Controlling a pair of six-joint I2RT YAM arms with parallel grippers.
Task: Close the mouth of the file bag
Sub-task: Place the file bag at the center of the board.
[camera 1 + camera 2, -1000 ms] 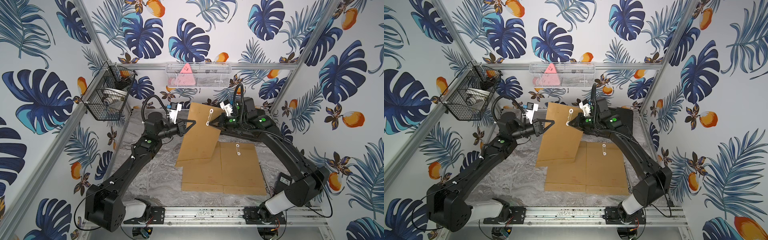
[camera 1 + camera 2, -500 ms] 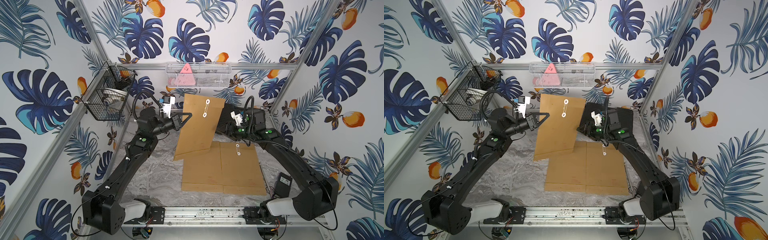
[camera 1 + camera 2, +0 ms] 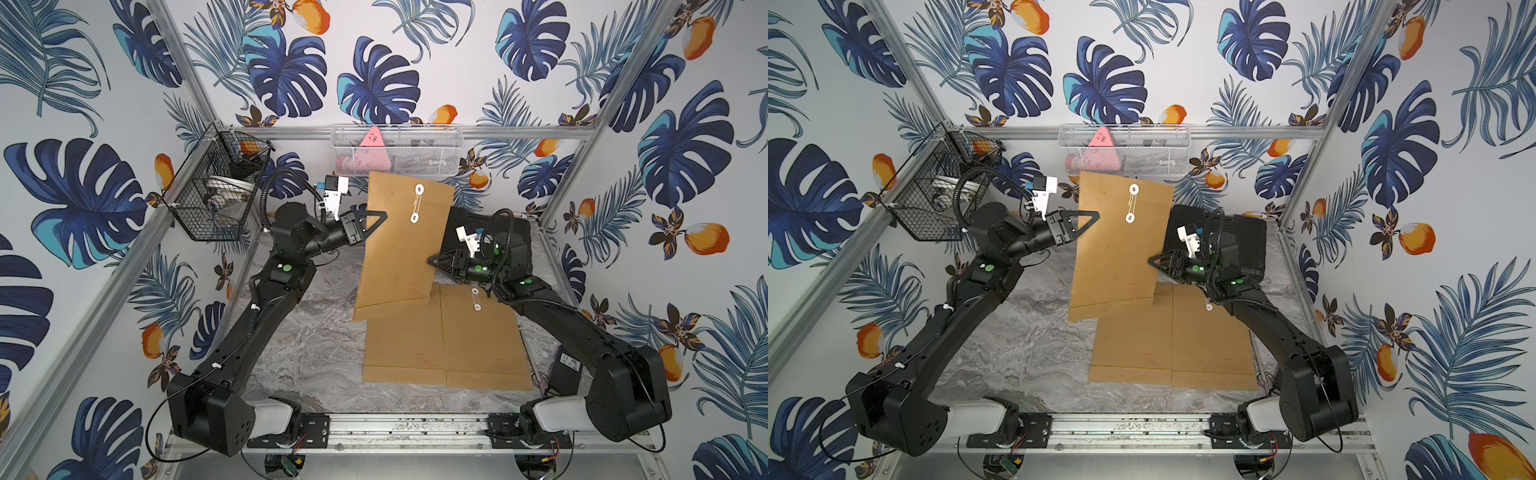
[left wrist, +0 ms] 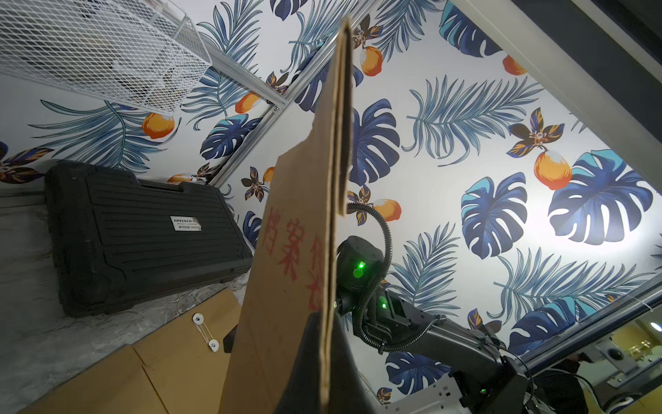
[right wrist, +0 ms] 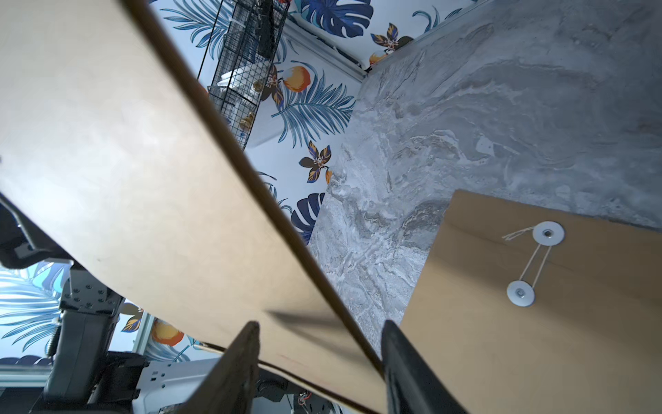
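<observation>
File bag (image 3: 405, 257): we are holding it upright above the tabletop (image 3: 316, 332).
Left tool (image 3: 380, 218): we are clamping its 9 o'clock edge.
Right tool (image 3: 432, 262): jaws are standing apart around its 3 o'clock edge.
White mesh basket (image 3: 432, 156): it is holding a pink triangle (image 3: 371, 139) at 12 o'clock.

Black arms (image 3: 245, 332), white bases (image 3: 274, 415), green lights (image 3: 286, 266)

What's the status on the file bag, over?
Left gripper shut on file bag edge, bag held upright. Right gripper open, astride opposite edge. String runs between both buttons. Two more bags flat below.
</observation>
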